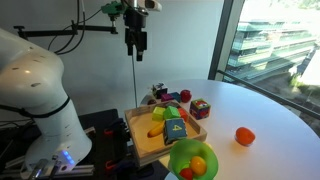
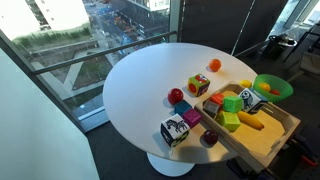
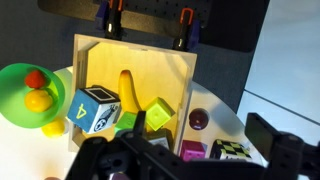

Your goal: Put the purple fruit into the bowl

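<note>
The purple fruit (image 3: 199,120) is small, dark and round. It lies on the white table just outside the wooden tray's edge, also in an exterior view (image 2: 209,138), next to a magenta cube (image 2: 192,117) and a chequered cube (image 2: 174,131). The lime-green bowl (image 3: 12,110) stands at the tray's other side, in both exterior views (image 1: 180,152) (image 2: 268,80), and holds a red fruit and a yellow fruit. My gripper (image 1: 136,45) hangs high above the tray, open and empty. In the wrist view its fingers (image 3: 185,160) frame the bottom edge, with the purple fruit just above them.
The wooden tray (image 3: 150,62) (image 2: 270,140) holds green cubes, a blue numbered cube and a yellow-orange long piece. An orange fruit (image 1: 244,136) (image 2: 215,66), a red fruit (image 2: 177,96) and a coloured cube (image 2: 199,84) lie on the round table (image 2: 140,90). Windows are behind.
</note>
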